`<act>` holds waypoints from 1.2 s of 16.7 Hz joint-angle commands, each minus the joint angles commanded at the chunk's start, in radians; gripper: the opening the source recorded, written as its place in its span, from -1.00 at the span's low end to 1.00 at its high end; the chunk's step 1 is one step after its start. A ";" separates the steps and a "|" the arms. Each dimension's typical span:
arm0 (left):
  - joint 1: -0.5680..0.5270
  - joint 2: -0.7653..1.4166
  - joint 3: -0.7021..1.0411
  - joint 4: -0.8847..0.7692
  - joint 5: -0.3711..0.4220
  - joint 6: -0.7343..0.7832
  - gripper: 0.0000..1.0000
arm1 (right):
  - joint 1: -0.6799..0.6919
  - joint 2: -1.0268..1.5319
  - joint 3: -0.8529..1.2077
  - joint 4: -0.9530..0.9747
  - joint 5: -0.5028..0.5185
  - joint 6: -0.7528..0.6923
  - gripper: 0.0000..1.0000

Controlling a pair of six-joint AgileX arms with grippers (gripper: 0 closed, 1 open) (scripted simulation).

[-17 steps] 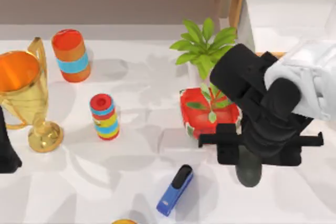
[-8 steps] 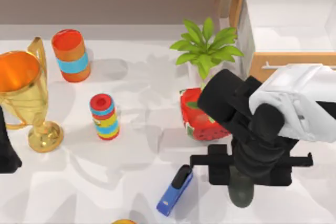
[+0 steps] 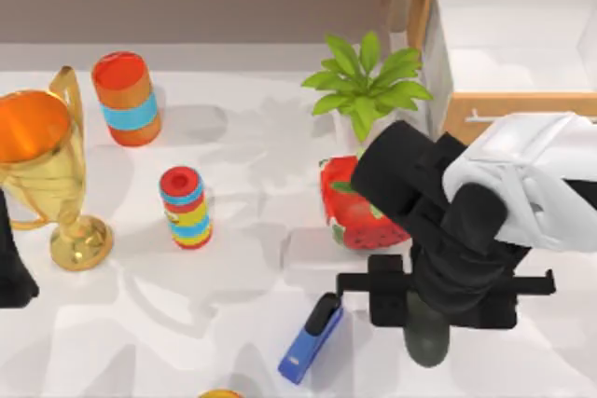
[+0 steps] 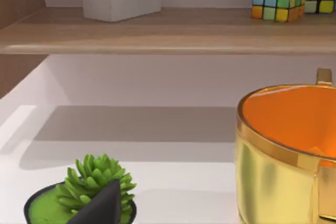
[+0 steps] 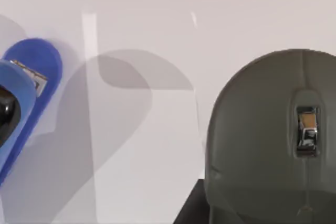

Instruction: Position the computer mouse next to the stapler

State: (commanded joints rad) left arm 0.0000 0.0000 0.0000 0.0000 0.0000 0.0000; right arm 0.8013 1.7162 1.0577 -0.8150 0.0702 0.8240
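The right gripper (image 3: 429, 309) holds the computer mouse (image 3: 428, 340) clamped, near the blue stapler (image 3: 312, 336). The left arm sits parked at the table's left edge; its grip state can't be told.

The black right hand (image 3: 427, 303) covers most of the dark grey rounded computer mouse (image 3: 428, 344); its grip is hidden.

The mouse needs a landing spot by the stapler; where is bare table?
Bare table lies between the stapler and the computer mouse held by the right gripper. Behind them the red plant pot crowds it.
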 joint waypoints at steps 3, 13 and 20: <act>0.000 0.000 0.000 0.000 0.000 0.000 1.00 | 0.001 -0.008 0.004 0.006 0.000 -0.001 -1.00; 0.000 0.000 0.000 0.000 0.000 0.000 1.00 | 0.006 -0.023 0.019 0.036 0.001 -0.003 -1.00; 0.000 0.000 0.000 0.000 0.000 0.000 1.00 | 0.006 0.002 0.001 0.054 0.000 -0.003 -1.00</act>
State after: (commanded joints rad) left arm 0.0000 0.0000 0.0000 0.0000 0.0000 0.0000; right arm 0.8072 1.7182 1.0589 -0.7605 0.0703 0.8213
